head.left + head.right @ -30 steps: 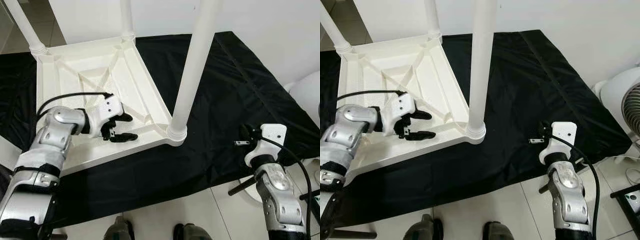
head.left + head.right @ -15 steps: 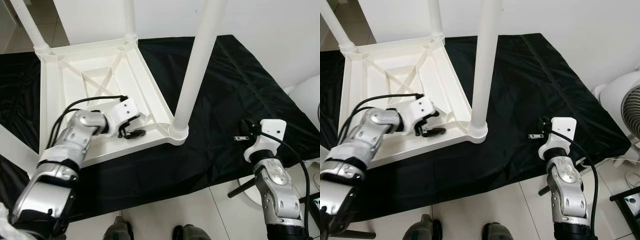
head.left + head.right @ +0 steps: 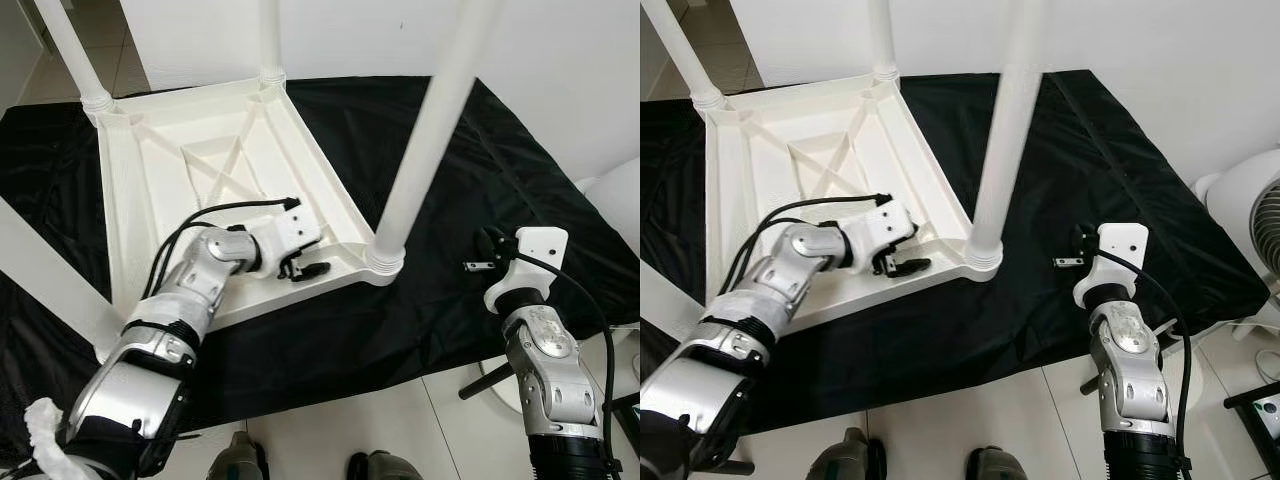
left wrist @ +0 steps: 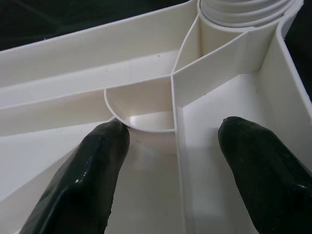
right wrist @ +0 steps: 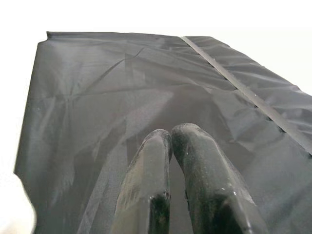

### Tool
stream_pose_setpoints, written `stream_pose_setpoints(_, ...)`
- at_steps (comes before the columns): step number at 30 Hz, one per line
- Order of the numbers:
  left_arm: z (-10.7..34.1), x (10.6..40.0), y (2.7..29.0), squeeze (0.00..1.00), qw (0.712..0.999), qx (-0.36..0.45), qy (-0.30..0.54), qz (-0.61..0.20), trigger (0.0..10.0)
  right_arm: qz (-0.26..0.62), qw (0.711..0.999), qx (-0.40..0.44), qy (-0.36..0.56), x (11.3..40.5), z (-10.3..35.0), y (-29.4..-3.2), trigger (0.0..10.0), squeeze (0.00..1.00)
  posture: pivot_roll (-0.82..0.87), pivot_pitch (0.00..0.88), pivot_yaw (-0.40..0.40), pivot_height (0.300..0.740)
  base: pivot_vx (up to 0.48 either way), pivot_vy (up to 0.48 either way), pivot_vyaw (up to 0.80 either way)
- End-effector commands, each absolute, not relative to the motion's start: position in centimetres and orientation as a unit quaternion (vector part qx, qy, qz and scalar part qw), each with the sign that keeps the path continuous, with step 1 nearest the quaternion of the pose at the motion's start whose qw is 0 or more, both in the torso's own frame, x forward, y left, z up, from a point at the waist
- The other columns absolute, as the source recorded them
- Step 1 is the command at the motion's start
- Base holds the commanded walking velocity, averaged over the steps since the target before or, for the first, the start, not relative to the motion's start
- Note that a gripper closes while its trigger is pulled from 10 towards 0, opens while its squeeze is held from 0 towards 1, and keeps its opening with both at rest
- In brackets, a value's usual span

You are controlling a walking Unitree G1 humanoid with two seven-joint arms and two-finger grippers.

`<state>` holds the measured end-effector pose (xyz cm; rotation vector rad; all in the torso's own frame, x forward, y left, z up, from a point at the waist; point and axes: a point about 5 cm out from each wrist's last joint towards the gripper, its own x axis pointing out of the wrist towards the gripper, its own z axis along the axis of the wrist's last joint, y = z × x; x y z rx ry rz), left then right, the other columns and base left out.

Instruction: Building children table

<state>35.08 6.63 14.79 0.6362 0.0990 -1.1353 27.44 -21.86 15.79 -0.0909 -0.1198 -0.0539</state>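
A white plastic children's table point(image 3: 180, 190) lies upside down on a black cloth point(image 3: 480, 170). Its ribbed underside faces up. A long white leg point(image 3: 425, 150) stands in the socket point(image 3: 385, 262) at the near right corner, and two more legs rise from the far corners. My left gripper point(image 3: 303, 267) is open inside the underside, close to that socket. In the left wrist view its fingers point(image 4: 97, 161) straddle an upright rib beside a curved rib. My right gripper point(image 3: 482, 250) is shut and empty, hovering over the cloth right of the table, its fingertips point(image 5: 158, 141) pressed together.
Another white leg point(image 3: 40, 270) slants across the left edge by the table's near left corner. A white fan point(image 3: 1250, 230) stands on the tile floor at the right. A white wall runs behind the cloth. My feet point(image 3: 860, 460) show at the bottom.
My left gripper has moved right across the table's underside to the near right corner by the leg socket. The camera has shifted. The right gripper has stayed where it was.
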Motion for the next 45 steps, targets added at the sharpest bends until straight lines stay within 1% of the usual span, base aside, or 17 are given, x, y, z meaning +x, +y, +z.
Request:
stream_pose_setpoints(1, 14.3, 34.2, 5.0, 0.00, 0.776, 0.285, 0.043, -0.561, 10.0, -0.033, 0.997, -0.042, -0.060, 27.5, 15.6, -22.0, 10.0, 0.00, -0.04, 0.074, 0.011, 0.740, 0.000, 0.000, 0.00)
stream_pose_setpoints(7, 14.2, 33.8, 3.8, 0.00, 0.774, 0.281, 0.032, -0.566, 10.0, -0.037, 0.996, -0.047, -0.060, 27.5, 15.4, -21.8, 10.0, 0.00, -0.03, 0.073, 0.030, 0.740, 0.000, 0.000, 0.00)
stream_pose_setpoints(16, 16.9, 36.6, 6.7, 0.00, 0.849, 0.263, -0.003, -0.458, 10.0, -0.045, 0.997, -0.027, -0.063, 26.2, 15.0, -22.3, 10.0, 0.00, -0.01, 0.064, 0.033, 0.740, 0.000, 0.000, 0.00)
stream_pose_setpoints(17, 17.8, 37.0, 7.3, 0.00, 0.864, 0.232, -0.011, -0.446, 10.0, -0.042, 0.997, -0.017, -0.067, 25.9, 15.0, -22.3, 10.0, 1.00, 0.00, 0.064, 0.030, 0.740, 0.000, 0.000, 0.00)
stream_pose_setpoints(22, 19.1, 37.2, 8.1, 0.03, 0.881, 0.191, -0.030, -0.432, 10.0, -0.036, 0.997, -0.006, -0.073, 25.4, 15.0, -22.3, 10.0, 1.00, 0.01, 0.061, 0.025, 0.740, 0.000, 0.000, 0.00)
stream_pose_setpoints(23, 19.6, 37.3, 8.6, 1.00, 0.886, 0.178, -0.038, -0.427, 10.0, -0.031, 0.997, -0.004, -0.075, 25.1, 15.0, -22.3, 10.0, 1.00, 0.01, 0.058, 0.023, 0.740, 0.000, 0.000, 0.00)
stream_pose_setpoints(28, 20.2, 37.1, 9.7, 1.00, 0.891, 0.153, -0.048, -0.425, 10.0, -0.006, 0.997, -0.005, -0.075, 24.2, 15.0, -22.2, 10.0, 1.00, 0.01, 0.057, 0.019, 0.740, 0.000, 0.000, 0.00)
stream_pose_setpoints(31, 20.2, 37.1, 10.5, 1.00, 0.894, 0.179, -0.053, -0.407, 10.0, 0.032, 0.997, -0.021, -0.063, 23.4, 14.8, -21.8, 10.0, 1.00, 0.01, 0.055, 0.017, 0.740, 0.000, 0.000, 0.00)
stream_pose_setpoints(32, 20.0, 37.1, 10.9, 0.45, 0.896, 0.178, -0.047, -0.405, 10.0, 0.051, 0.997, -0.025, -0.057, 23.0, 14.7, -21.6, 10.0, 1.00, 0.01, 0.055, 0.016, 0.740, 0.000, 0.000, 0.00)
stream_pose_setpoints(33, 19.8, 37.1, 11.2, 0.00, 0.897, 0.167, -0.036, -0.407, 10.0, 0.072, 0.996, -0.028, -0.053, 22.6, 14.8, -21.4, 10.0, 1.00, 0.01, 0.054, 0.014, 0.740, 0.000, 0.000, 0.00)
stream_pose_setpoints(34, 19.8, 37.1, 11.2, 0.00, 0.897, 0.167, -0.036, -0.407, 10.0, 0.072, 0.996, -0.028, -0.053, 22.6, 14.8, -21.4, 10.0, 1.00, 0.01, 0.054, 0.014, 0.740, 0.000, 0.000, 0.00)
stream_pose_setpoints(35, 19.7, 37.1, 11.4, 0.00, 0.898, 0.161, -0.027, -0.409, 10.0, 0.088, 0.994, -0.030, -0.052, 22.4, 14.8, -21.2, 10.0, 0.15, 0.01, 0.054, 0.013, 0.740, 0.000, 0.000, 0.00)
stream_pose_setpoints(36, 19.7, 37.1, 11.4, 0.00, 0.898, 0.161, -0.027, -0.409, 10.0, 0.088, 0.994, -0.030, -0.052, 22.4, 14.8, -21.2, 10.0, 0.15, 0.01, 0.054, 0.013, 0.740, 0.000, 0.000, 0.00)
stream_pose_setpoints(37, 19.6, 36.9, 11.5, 0.00, 0.895, 0.165, -0.027, -0.414, 9.0, 0.106, 0.993, -0.023, -0.052, 22.1, 14.9, -20.9, 10.0, 0.00, 0.01, 0.053, 0.012, 0.740, 0.000, 0.000, 0.00)
stream_pose_setpoints(40, 19.5, 36.8, 11.6, 0.00, 0.892, 0.169, -0.029, -0.417, 9.0, 0.116, 0.992, -0.018, -0.052, 22.0, 15.0, -20.8, 10.0, 0.00, 0.01, 0.053, 0.011, 0.740, 0.000, 0.000, 0.00)
stream_pose_setpoints(41, 19.4, 36.7, 11.7, 0.00, 0.893, 0.162, -0.023, -0.420, 0.0, 0.132, 0.990, -0.017, -0.050, 21.9, 15.1, -20.5, 10.0, 0.00, 0.01, 0.052, 0.010, 0.740, 0.000, 0.000, 0.00)
stream_pose_setpoints(45, 19.4, 36.4, 11.8, 0.00, 0.887, 0.166, -0.025, -0.430, 0.0, 0.160, 0.986, -0.022, -0.047, 21.7, 15.4, -20.2, 10.0, 0.00, 0.01, 0.050, 0.005, 0.740, 0.000, 0.000, 0.00)
